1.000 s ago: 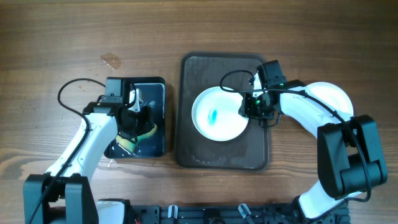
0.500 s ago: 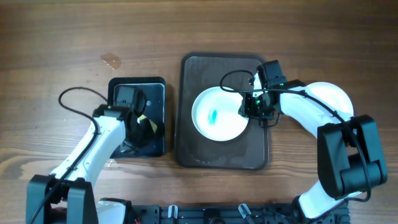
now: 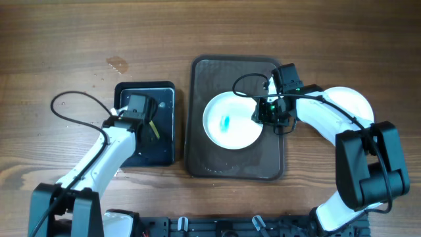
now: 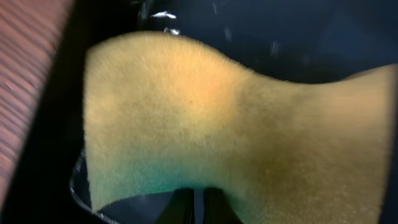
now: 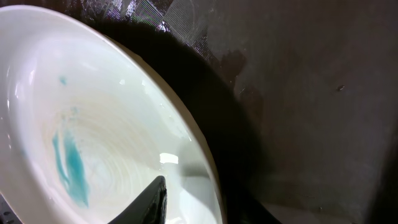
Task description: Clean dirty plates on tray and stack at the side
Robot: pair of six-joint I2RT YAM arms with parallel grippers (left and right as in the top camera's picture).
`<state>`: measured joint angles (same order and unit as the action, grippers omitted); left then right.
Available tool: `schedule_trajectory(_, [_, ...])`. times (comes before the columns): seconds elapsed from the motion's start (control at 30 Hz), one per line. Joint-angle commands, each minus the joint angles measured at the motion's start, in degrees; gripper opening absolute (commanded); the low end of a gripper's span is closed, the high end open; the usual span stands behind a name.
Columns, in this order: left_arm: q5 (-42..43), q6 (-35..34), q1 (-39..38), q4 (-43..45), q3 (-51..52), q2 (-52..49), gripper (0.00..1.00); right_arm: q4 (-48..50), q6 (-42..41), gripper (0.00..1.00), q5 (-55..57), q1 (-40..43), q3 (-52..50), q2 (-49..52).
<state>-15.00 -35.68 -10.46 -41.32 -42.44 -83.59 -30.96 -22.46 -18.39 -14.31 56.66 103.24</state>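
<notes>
Left gripper: we see its jaws pressed together on the sponge, which waists in where they pinch it.
Sponge: soft yellow foam with a fine, grainy nap and a greenish tint at its lower edge. It bends in a wave over the black tray.
Black tray: small, glossy, rectangular with rounded corners, wet in places.
Tray: large, dark brown and matte, with a low rim and rounded corners. We find it beside the black tray at mid-table.
Plate: round, smooth white and shallow-bowled, lying on the tray with a blue-green smear near its centre.
Right gripper: clamped on the plate's right rim, one dark finger inside the lip.
Second plate: white and round, off the tray to the right, partly under the right arm.
Table: brown wood grain, with a small pale stain far left.
</notes>
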Motion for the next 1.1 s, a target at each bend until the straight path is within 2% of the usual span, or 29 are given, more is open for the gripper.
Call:
schedule_trajectory(0.0, [-5.51,-0.57,0.07,2.27,-4.52,2.84,0.04,0.09,-0.28,0.33,1.81,0.02,-1.84,3.37])
schedule_trajectory(0.3, [-8.02,2.64,2.05,7.85,-4.52,2.86,0.04,0.07,-0.26,0.33,1.84,0.02,-1.84,3.37])
schedule_trajectory(0.37, [-1.29,4.24,2.75,6.47,-4.52,3.04,0.04,0.07,-0.26,0.33,1.84,0.02,-1.84,3.37])
schedule_trajectory(0.43, [9.94,8.41,1.79,4.35,-4.52,3.06,0.04,0.04,-0.28,0.33,1.84,0.02,-1.84,3.37])
schedule_trajectory(0.53, [14.43,9.99,-1.73,0.48,-4.46,3.02,0.06,0.11,-0.26,0.33,1.84,0.02,-1.84,3.37])
schedule_trajectory(0.63, [10.99,9.25,-4.57,-0.17,-3.50,2.16,0.07,0.09,-0.26,0.33,1.84,0.04,-1.84,3.37])
schedule_trajectory(0.77, [2.25,3.43,-3.69,0.79,-1.42,-1.79,0.04,0.09,-0.28,0.34,1.84,0.02,-1.84,3.37])
schedule_trajectory(0.93, [1.01,3.50,-2.56,5.92,-0.74,-8.79,0.04,0.17,-0.28,0.34,1.84,0.02,-1.84,3.37])
schedule_trajectory(1.0, [-2.62,3.41,-2.54,7.15,-0.74,-10.27,0.04,0.28,-0.26,0.34,1.84,0.02,-1.84,3.37])
schedule_trajectory(1.07, [-10.49,1.51,-2.47,7.76,-0.76,-9.97,0.04,0.35,-0.28,0.33,1.84,0.02,-1.84,3.37])
